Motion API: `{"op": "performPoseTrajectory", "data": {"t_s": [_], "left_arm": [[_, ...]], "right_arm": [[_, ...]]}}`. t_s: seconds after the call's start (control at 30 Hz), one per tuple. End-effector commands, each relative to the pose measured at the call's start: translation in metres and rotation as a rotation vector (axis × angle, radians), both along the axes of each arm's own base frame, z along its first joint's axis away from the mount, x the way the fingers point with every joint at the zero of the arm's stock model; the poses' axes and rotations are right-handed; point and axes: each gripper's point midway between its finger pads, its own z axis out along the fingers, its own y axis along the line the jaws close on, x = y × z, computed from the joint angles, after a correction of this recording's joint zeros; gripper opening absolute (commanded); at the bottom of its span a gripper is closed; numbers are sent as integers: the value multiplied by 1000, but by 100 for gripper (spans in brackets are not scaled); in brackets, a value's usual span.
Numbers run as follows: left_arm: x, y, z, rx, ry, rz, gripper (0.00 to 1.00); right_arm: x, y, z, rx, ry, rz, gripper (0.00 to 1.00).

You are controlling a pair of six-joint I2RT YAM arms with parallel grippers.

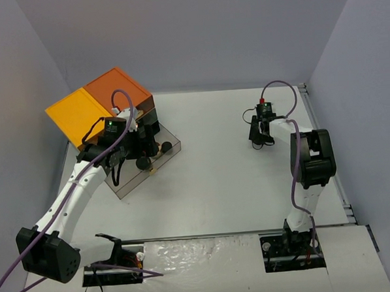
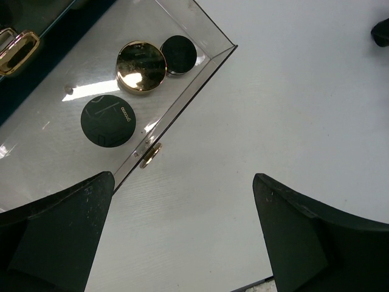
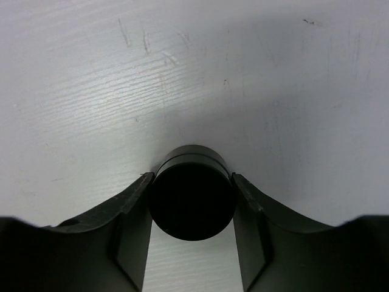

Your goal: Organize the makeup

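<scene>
My right gripper (image 3: pixel 192 185) is shut on a round black jar (image 3: pixel 192 196) that stands on the white table; in the top view this gripper (image 1: pixel 260 137) is at the back right. My left gripper (image 2: pixel 182 207) is open and empty, above the table just beside the pulled-out clear drawer (image 2: pixel 182 100). In the drawer lie a gold-lidded jar (image 2: pixel 141 66), a small black compact (image 2: pixel 179 55) and a larger black compact (image 2: pixel 107 121). In the top view my left gripper (image 1: pixel 145 152) is over the drawer (image 1: pixel 168 135).
The dark green cabinet with orange and yellow tops (image 1: pixel 95 105) stands at the back left. A gold knob (image 2: pixel 151 154) sits on the drawer's front. A gold handle (image 2: pixel 17 52) shows on the cabinet.
</scene>
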Motion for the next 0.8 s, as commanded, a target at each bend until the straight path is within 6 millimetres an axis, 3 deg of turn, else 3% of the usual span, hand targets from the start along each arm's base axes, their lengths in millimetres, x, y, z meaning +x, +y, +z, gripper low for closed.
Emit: {"op": "performPoseTrajectory", "data": {"t_s": [0.0,0.1,0.17,0.3,0.33,0.47,0.63,0.77], "left_arm": [[6,-8,44,-43,-111,-35,97],[6,-13,46,-62,-95,-48,97],[6,-19,49,-92,-83,-63,97],[5,-31,58,-149,-67,-92,97],[5,-34,58,-161,-55,-99,97],[-2,-54,68,-267,-15,-163,97],[-9,-66,83,-354,-7,-202,97],[-12,-71,94,-400,-17,-207,97]], "right_arm": [[-2,15,15,14,-44,77,25],[-11,47,29,7,-71,191,13],[-12,72,50,-10,-128,299,5],[-31,155,100,-12,-266,617,0],[-43,183,119,-8,-317,717,0],[-81,255,172,68,-472,974,1],[-119,311,227,142,-613,1157,1],[-139,335,261,200,-693,1239,1]]}}
